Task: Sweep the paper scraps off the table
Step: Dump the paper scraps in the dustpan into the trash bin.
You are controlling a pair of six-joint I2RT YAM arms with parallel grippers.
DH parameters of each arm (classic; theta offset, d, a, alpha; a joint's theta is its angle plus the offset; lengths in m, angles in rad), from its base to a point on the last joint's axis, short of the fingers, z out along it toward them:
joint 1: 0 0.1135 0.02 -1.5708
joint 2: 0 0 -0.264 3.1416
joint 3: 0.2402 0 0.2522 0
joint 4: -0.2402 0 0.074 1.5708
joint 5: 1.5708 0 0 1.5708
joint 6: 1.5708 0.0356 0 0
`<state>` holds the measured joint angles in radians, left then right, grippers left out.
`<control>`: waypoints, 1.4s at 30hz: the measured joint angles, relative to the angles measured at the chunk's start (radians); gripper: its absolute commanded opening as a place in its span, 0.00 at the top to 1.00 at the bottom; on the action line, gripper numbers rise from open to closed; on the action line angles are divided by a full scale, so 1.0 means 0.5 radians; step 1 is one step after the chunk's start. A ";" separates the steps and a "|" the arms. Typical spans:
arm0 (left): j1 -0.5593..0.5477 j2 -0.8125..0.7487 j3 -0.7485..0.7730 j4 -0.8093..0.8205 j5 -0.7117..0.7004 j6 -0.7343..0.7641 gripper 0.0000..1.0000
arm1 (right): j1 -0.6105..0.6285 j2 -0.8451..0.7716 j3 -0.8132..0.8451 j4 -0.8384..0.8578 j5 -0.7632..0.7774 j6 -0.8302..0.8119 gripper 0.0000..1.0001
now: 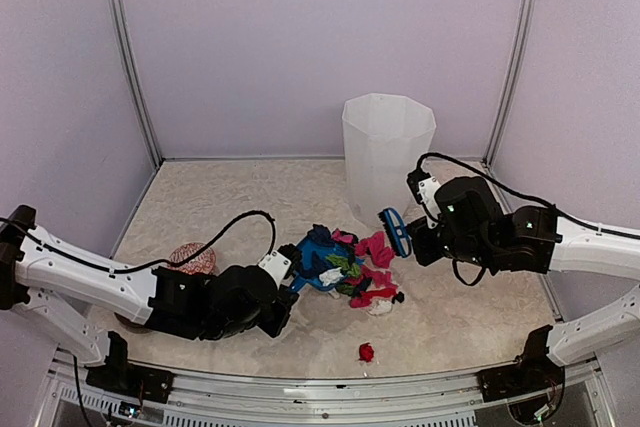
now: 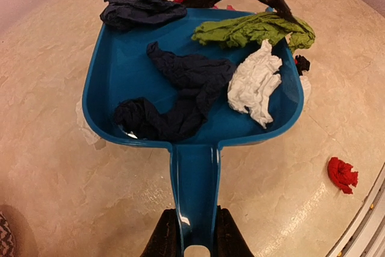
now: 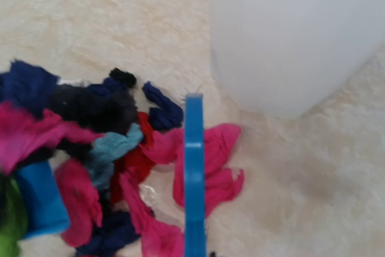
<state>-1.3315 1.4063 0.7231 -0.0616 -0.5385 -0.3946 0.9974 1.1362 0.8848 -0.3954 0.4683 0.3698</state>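
Note:
The paper scraps (image 1: 362,272) lie in a mixed pile of pink, black, teal, green and white at the middle of the table (image 1: 230,197). My left gripper (image 2: 194,236) is shut on the handle of the blue dustpan (image 2: 120,70), which is held above the table and holds navy (image 2: 186,88), white (image 2: 255,82) and green (image 2: 252,30) scraps. My right gripper (image 1: 412,237) holds the blue brush (image 1: 397,230) at the pile's right side, above pink scraps (image 3: 219,148); its fingers are hidden in the wrist view. One red scrap (image 1: 367,352) lies alone near the front edge.
The tall white faceted bin (image 1: 388,152) stands behind the pile, close to the right gripper. A round red-and-white patterned object (image 1: 193,259) sits by the left arm. The metal frame edge (image 1: 330,382) runs along the front.

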 measured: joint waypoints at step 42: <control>0.578 0.690 2.425 -1.020 0.556 0.669 1.00 | -0.158 -0.386 -0.598 0.364 -0.143 0.137 1.00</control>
<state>-1.0428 1.7515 1.9354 -0.5716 -0.2604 -0.0601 0.9184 0.9432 0.5858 -0.2134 0.3965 0.4385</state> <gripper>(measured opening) 0.136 0.037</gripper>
